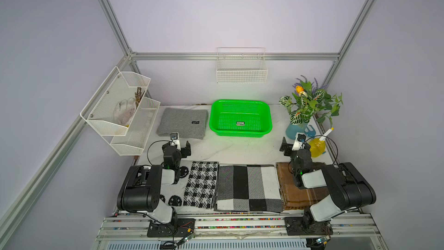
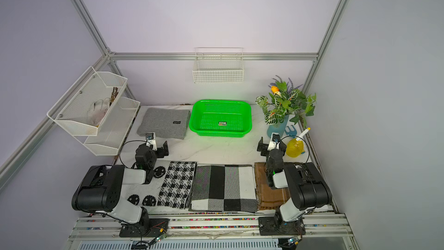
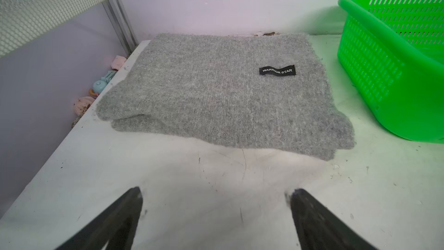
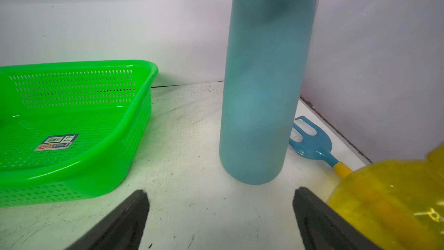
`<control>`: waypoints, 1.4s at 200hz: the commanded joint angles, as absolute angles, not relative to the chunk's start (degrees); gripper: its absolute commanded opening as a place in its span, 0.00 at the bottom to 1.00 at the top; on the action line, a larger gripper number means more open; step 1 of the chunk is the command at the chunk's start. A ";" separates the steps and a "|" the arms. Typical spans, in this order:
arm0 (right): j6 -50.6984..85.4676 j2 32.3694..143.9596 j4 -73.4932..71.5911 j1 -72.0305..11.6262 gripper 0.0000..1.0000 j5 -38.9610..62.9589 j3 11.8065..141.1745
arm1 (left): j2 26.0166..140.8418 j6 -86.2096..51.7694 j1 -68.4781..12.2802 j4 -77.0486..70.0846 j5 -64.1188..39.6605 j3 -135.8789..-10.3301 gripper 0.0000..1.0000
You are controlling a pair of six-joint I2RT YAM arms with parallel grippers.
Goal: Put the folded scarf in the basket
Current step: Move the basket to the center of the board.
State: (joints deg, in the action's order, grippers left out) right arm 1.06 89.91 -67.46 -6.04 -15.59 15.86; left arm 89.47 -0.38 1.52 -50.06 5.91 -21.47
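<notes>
Folded scarf (image 3: 216, 92), fuzzy grey, black label (image 3: 277, 70), left gripper (image 3: 216, 189) and right gripper (image 4: 221, 189) spread, empty

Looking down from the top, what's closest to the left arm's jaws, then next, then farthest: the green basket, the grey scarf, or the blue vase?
1. grey scarf: straight ahead, at the back left.
2. green basket: back middle, right beside the scarf.
3. blue vase: far across, on the right side.

A robot lab booth: aluminium frame (image 1: 168, 56), plain walls (image 1: 228, 8).
</notes>
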 commanded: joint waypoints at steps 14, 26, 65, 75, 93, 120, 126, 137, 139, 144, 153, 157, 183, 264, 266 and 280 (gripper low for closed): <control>1.56 90.41 -67.41 -5.71 1.00 -15.82 16.79 | 89.34 -0.35 1.96 -52.19 5.18 -22.17 1.00; 1.54 90.35 -67.45 -5.71 1.00 -15.82 16.79 | 89.38 -0.33 1.94 -52.21 5.19 -22.17 1.00; 1.57 90.38 -67.41 -5.71 0.99 -15.82 16.82 | 89.46 -0.33 1.96 -52.20 5.19 -22.19 1.00; 1.58 90.40 -67.35 -5.70 0.99 -15.83 16.88 | 89.43 -0.35 1.96 -52.12 5.14 -22.29 1.00; 1.55 90.41 -67.40 -5.64 1.00 -15.78 16.88 | 89.39 -0.34 1.95 -52.12 5.14 -22.25 1.00; 1.54 90.53 -67.33 -5.70 1.00 -15.83 16.93 | 89.48 -0.33 1.95 -52.16 5.19 -22.25 1.00; 1.53 90.53 -67.35 -5.71 1.00 -15.82 16.89 | 89.43 -0.33 1.98 -52.12 5.25 -22.27 1.00; 1.58 90.53 -67.32 -5.65 0.99 -15.82 16.88 | 89.52 -0.35 1.96 -52.04 5.20 -22.24 1.00; 1.58 90.53 -67.32 -5.68 1.00 -15.82 16.88 | 89.53 -0.42 1.94 -52.05 5.19 -22.24 1.00; 1.56 90.53 -67.32 -5.65 1.00 -15.82 16.88 | 89.47 -0.30 1.96 -52.10 5.23 -22.27 1.00; 1.55 90.53 -67.32 -5.65 0.99 -15.80 16.90 | 89.52 -0.35 1.93 -52.10 5.22 -22.25 1.00; 1.61 90.48 -67.32 -5.69 1.00 -15.82 16.88 | 89.48 -0.35 1.94 -52.08 5.26 -22.25 1.00; 1.50 90.37 -67.34 -5.71 1.00 -15.82 16.90 | 89.46 -0.34 1.99 -52.10 5.19 -22.23 1.00; 1.24 83.78 -67.90 -5.75 0.99 -15.67 14.06 | 78.21 -1.91 1.73 -45.35 10.57 -21.46 1.00; 0.90 83.19 -67.20 -5.77 1.00 -15.12 14.13 | 77.01 -1.95 1.64 -43.13 10.80 -22.06 1.00; -1.60 78.38 -62.99 -5.97 0.99 -10.20 14.18 | 70.92 -2.67 -0.07 -34.99 11.07 -25.09 1.00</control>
